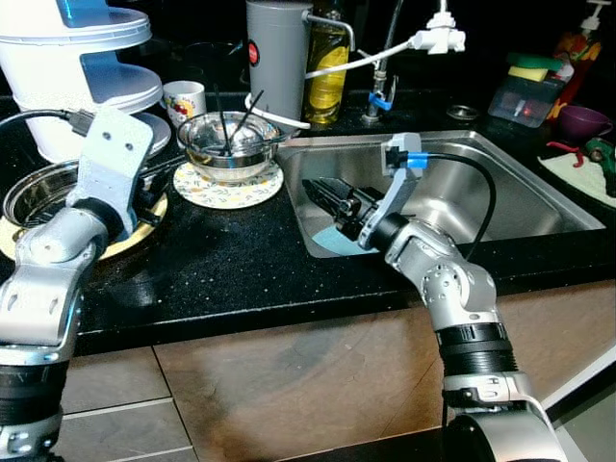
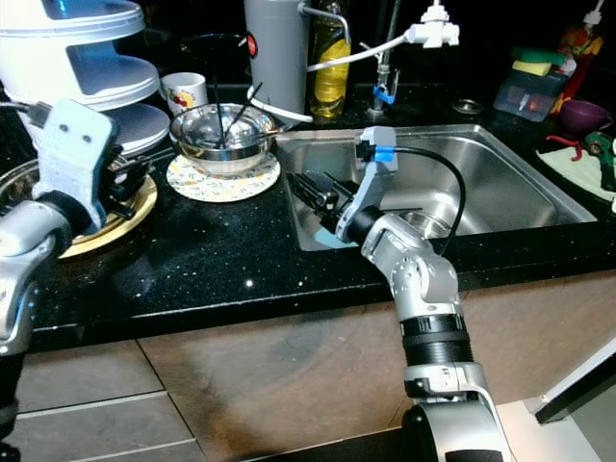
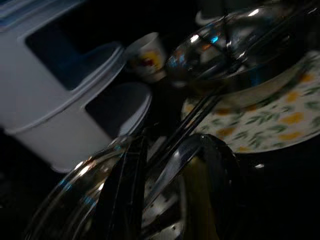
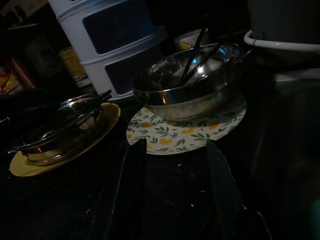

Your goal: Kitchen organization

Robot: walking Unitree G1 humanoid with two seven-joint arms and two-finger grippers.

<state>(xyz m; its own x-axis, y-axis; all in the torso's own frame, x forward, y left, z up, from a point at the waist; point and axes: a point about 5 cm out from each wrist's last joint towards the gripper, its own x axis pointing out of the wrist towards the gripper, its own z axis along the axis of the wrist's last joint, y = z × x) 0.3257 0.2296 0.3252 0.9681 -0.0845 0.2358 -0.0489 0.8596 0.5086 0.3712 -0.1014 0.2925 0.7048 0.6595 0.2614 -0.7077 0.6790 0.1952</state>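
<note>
right gripper (image 1: 320, 192) – fingers apart, over the sink (image 1: 539, 207) edge | left gripper (image 3: 170, 165) – fingers apart at steel bowl (image 1: 34, 192) on yellow plate (image 1: 135, 236) | second bowl (image 1: 229, 144) on floral mat (image 1: 231, 188)

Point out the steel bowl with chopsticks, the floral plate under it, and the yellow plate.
steel bowl (image 1: 223, 144): left eye view, on its outer wall.
floral plate (image 1: 258, 188): left eye view, on its bare right rim.
yellow plate (image 4: 111, 114): right wrist view, on its exposed right rim.
</note>
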